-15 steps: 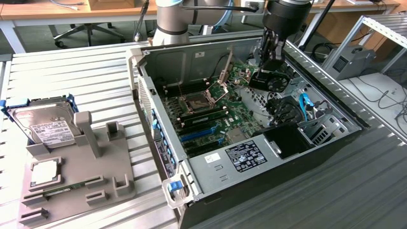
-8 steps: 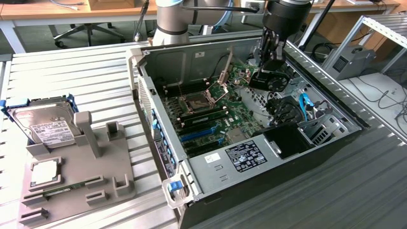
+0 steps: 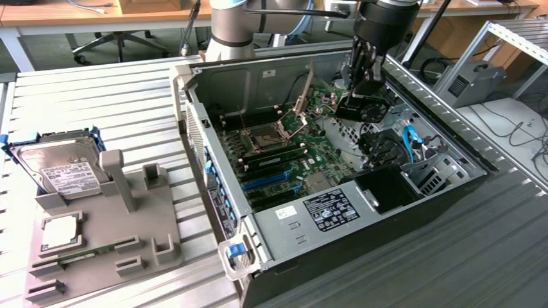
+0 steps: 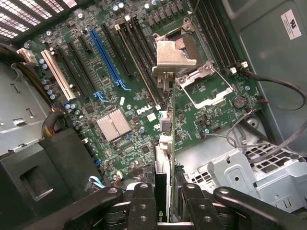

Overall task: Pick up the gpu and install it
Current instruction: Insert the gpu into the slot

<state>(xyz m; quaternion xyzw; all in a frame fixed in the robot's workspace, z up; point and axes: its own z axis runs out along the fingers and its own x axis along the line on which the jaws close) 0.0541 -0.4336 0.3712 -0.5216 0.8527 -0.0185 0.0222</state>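
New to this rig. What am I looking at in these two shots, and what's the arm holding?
It is one robot arm working inside an open computer case on a slatted table. The exterior view comes from a camera off the arm. The wrist view looks past the gripper onto the motherboard. The gripper is shut on the gpu, seen edge-on with its silver bracket over the board. On the exterior view's left, a gray holder carries a hard drive and a memory stick.
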